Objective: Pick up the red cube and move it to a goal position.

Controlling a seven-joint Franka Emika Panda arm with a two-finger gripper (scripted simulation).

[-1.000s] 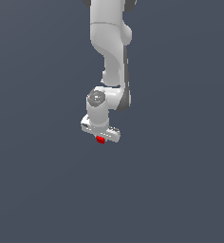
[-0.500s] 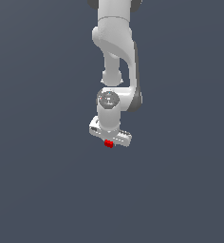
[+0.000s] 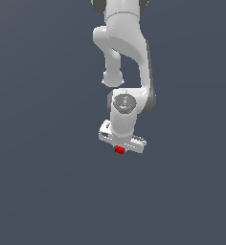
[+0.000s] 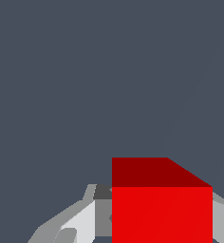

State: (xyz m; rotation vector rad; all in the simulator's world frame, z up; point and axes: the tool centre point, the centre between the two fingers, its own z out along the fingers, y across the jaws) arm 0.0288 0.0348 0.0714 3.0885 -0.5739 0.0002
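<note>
Exterior view: my gripper [image 3: 120, 149] points downward below the white arm [image 3: 124, 52], and the red cube [image 3: 119, 150] sits at its underside, between my fingers. The background is a uniform grey surface [image 3: 38, 191] with no edge or corner in frame, so I cannot place the cube against the worktop's borders, nor tell whether it hangs clear of the surface. No goal marker is visible in this view.

Wrist view: the red cube [image 4: 161, 204] fills the space between my fingers [image 4: 80, 220]. The pale finger surfaces lie flush against both of its sides, so I am closed on the cube to its own width and no further. One lit face and one darker face are visible. The cube sits square, not tilted in the grip.

Procedure for the step in hand, which I judge to be the carry to the goal:
1. Hold closing force constant; do not relax or squeeze further.
2. Translate smoothly and avoid abrupt wrist rotation, as a cube this small could slip or twist.
3. Keep the fingers vertical.
4. Release only once positioned over the goal.
</note>
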